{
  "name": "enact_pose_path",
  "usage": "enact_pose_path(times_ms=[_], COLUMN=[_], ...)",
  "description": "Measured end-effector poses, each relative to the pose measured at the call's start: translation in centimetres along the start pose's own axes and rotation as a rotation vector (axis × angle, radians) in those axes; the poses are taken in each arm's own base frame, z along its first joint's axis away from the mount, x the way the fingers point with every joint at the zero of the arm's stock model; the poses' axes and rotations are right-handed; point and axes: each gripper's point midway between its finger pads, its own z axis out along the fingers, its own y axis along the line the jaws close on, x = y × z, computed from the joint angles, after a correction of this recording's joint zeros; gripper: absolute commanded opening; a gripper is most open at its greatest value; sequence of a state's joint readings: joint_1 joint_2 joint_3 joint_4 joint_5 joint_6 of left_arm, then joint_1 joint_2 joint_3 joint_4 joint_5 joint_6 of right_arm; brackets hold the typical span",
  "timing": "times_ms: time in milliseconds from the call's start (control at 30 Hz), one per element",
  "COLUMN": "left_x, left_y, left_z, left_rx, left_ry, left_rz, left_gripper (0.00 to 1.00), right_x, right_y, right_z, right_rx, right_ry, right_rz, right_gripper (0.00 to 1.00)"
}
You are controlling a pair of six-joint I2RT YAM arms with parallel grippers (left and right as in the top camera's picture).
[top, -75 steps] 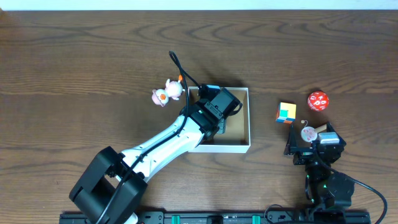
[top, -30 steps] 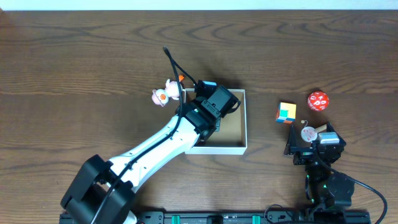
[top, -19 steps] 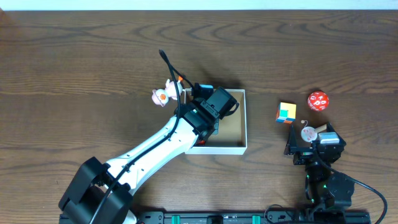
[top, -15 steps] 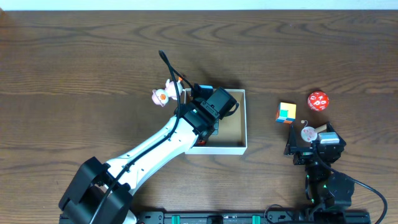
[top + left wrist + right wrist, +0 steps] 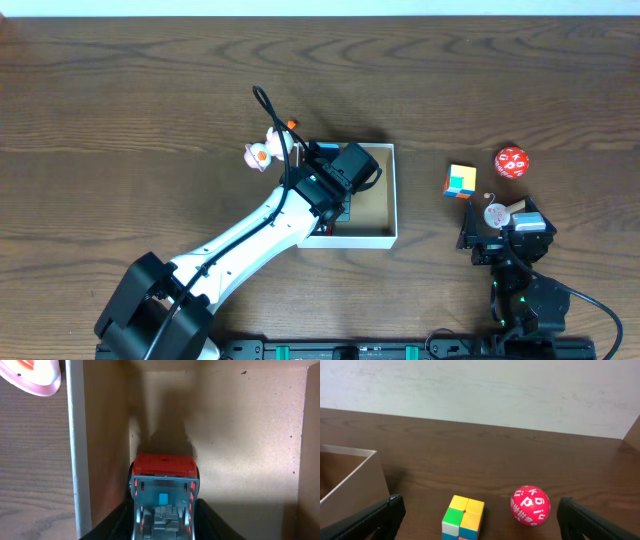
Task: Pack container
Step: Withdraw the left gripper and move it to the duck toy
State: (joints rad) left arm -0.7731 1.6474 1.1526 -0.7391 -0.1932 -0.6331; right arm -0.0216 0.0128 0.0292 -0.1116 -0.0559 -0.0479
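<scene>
Overhead: the container (image 5: 391,205) sits mid-frame on the surface (image 5: 120,90). The left end effector (image 5: 338,188) reaches into its left half. The right end effector (image 5: 498,222) is well apart at lower right.

Left wrist: its fingers (image 5: 114,521) clamp 1 red toy truck (image 5: 164,467) inside the container, close to the left wall.

Right wrist: the right end effector is spread wide and holds nothing. The container's corner shows at lower left, with 1 colour cube (image 5: 463,519) and 1 red ball (image 5: 530,505) ahead.
</scene>
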Motion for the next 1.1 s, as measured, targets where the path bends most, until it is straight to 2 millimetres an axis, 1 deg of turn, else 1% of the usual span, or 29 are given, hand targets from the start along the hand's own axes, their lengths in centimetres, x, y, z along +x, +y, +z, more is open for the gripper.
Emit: enact_pose_path(times_ms=[100, 167, 200, 233, 367, 600, 700, 900, 967, 1100], left_x=[0.0, 0.0, 0.1, 0.1, 0.1, -0.7, -1.7, -3.8, -4.4, -6.0], left_y=[0.0, 0.0, 0.0, 0.0, -0.1, -0.7, -1.1, -1.3, -0.7, 1.5], left_z=[0.0, 0.0, 0.0, 0.0, 0.0, -0.3, -1.4, -5.8, -7.3, -9.4], left_rx=[0.0, -0.001, 0.0, 0.001, 0.006, 0.035, 0.075, 0.168, 0.173, 0.141], left_ry=[0.0, 0.001, 0.004, 0.005, 0.004, -0.029, -0.076, -0.201, -0.248, -0.334], left_rz=[-0.003, 0.0, -0.001, -0.002, -0.016, -0.028, -0.04, -0.037, -0.022, -0.001], left_gripper=[0.4, 0.53, 0.57, 0.59, 0.63, 0.63, 0.63, 0.63, 0.64, 0.66], right_x=[0.0, 0.0, 0.0, 0.0, 0.0, 0.0, 0.0, 0.0, 0.0, 0.0], right_y=[0.0, 0.0, 0.0, 0.0, 0.0, 0.0, 0.0, 0.0, 0.0, 0.0], right_z=[0.0, 0.0, 0.0, 0.0, 0.0, 0.0, 0.0, 0.0, 0.0, 0.0], right_rx=[0.0, 0.0, 0.0, 0.0, 0.0, 0.0, 0.0, 0.0, 0.0, 0.0], right_ry=[0.0, 0.0, 0.0, 0.0, 0.0, 0.0, 0.0, 0.0, 0.0, 0.0], right_rz=[0.0, 0.0, 0.0, 0.0, 0.0, 0.0, 0.0, 0.0, 0.0, 0.0], right_gripper=[0.99, 0.99, 0.99, 0.99, 0.99, 0.99, 0.99, 0.99, 0.99, 0.99])
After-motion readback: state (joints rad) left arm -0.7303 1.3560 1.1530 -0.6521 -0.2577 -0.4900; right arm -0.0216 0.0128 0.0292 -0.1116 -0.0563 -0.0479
